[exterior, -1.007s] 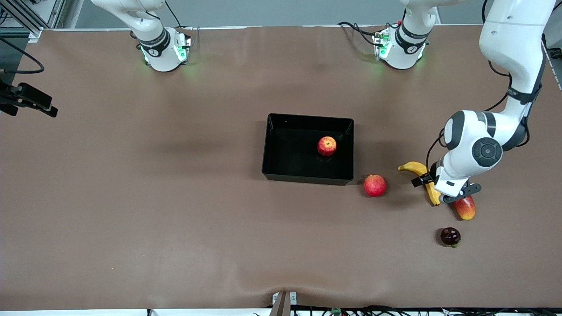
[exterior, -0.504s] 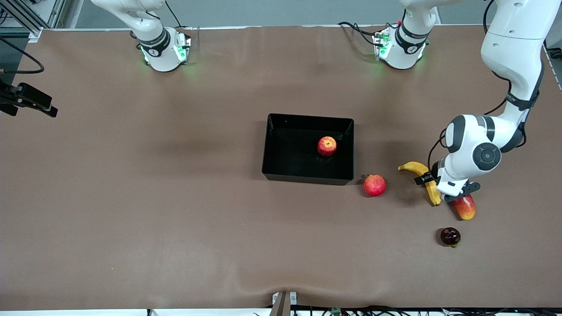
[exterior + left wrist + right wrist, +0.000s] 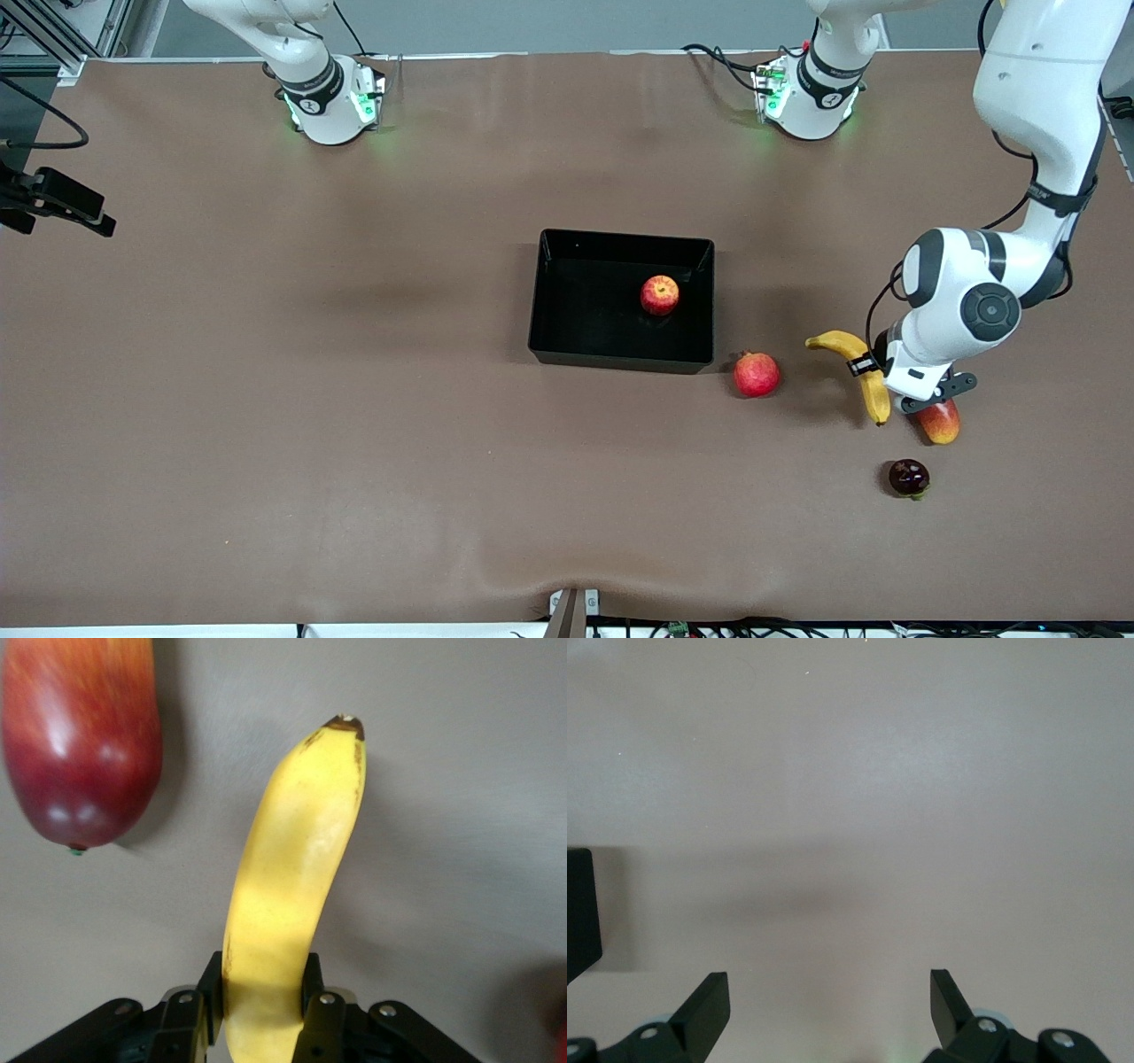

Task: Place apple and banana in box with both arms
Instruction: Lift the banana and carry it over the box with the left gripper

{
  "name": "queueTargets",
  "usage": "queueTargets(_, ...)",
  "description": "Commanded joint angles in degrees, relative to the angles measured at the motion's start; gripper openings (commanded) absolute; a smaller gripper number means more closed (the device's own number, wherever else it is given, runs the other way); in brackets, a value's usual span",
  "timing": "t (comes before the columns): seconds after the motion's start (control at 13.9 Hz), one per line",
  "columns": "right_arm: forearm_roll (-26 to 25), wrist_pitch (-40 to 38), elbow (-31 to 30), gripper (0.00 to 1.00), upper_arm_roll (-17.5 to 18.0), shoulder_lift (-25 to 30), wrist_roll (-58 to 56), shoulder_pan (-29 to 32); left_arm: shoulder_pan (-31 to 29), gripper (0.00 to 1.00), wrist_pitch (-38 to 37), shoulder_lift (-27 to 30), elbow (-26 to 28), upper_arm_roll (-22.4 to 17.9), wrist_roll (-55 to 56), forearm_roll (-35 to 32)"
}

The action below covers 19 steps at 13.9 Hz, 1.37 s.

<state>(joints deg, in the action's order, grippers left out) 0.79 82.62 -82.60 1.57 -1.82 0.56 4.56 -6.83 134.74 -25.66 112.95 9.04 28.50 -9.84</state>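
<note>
While the apple (image 3: 660,294) already sits in the box (image 3: 549,341) at mid-bench, the left gripper (image 3: 870,368), toward the left arm's end of the bench, is pinched on the banana (image 3: 864,372) but has not yet begun lifting it: the fruit still rests on the table beside the mango (image 3: 940,421). The right gripper (image 3: 830,997) hangs spread over bare table, waiting. By my judgement only the lift, the carry to the box and the release remain.

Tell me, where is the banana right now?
The banana is toward the left arm's end of the table, clamped in the left gripper, beside the mango and outside the box.
</note>
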Motion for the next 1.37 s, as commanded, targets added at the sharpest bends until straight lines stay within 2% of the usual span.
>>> queueTargets(0.0, -0.88, -0.36, 0.86, 1.0, 0.19, -0.2, 0.76, 0.54, 1.56, 0.0, -5.78, 5.34, -1.23, 1.58, 0.95, -1.41)
queueTargets(0.14, -0.88, -0.36, 0.95, 1.0, 0.02, -0.2, 0.84, 0.8, 1.56, 0.0, -11.05, 7.37, -4.13, 4.47, 1.03, -1.32)
queueTargets(0.36, -0.62, -0.18, 0.95, 1.0, 0.01, -0.2, 0.84, 0.71, 1.65, 0.0, -18.09, 7.38, -9.58, 9.48, 2.17, -1.14)
queueTargets(0.58, -0.18, -0.27, 0.95, 1.0, 0.45, -0.2, 0.93, 0.19, 3.39, 0.0, -19.25, 6.76, -12.4, 13.97, 5.51, -1.06)
queueTargets(0.65, 0.08, -0.27, 0.95, 1.0, 0.54, -0.2, 0.93, 0.19, 5.32, 0.0, -19.16, 5.98, -13.01, 14.42, 5.69, -0.97)
queueTargets(0.94, 0.35, 0.26, 1.92, 1.0, 0.45, -0.29, 0.93, -0.25, 17.53, 0.0, -19.16, -1.21, -21.7, 14.33, 13.23, -1.32)
queueTargets(1.08, -0.17, 0.26, 1.92, 1.0, 0.37, -0.29, 0.85, -2.53, 22.54, 0.0, -19.07, -5.7, -25.57, 14.16, 15.09, -1.32)
queueTargets(1.29, -0.44, -0.27, 1.74, 1.0, 0.37, -0.29, 0.84, -3.07, 29.48, 0.0, -18.81, -10.28, -30.06, 13.63, 23.77, -1.32)
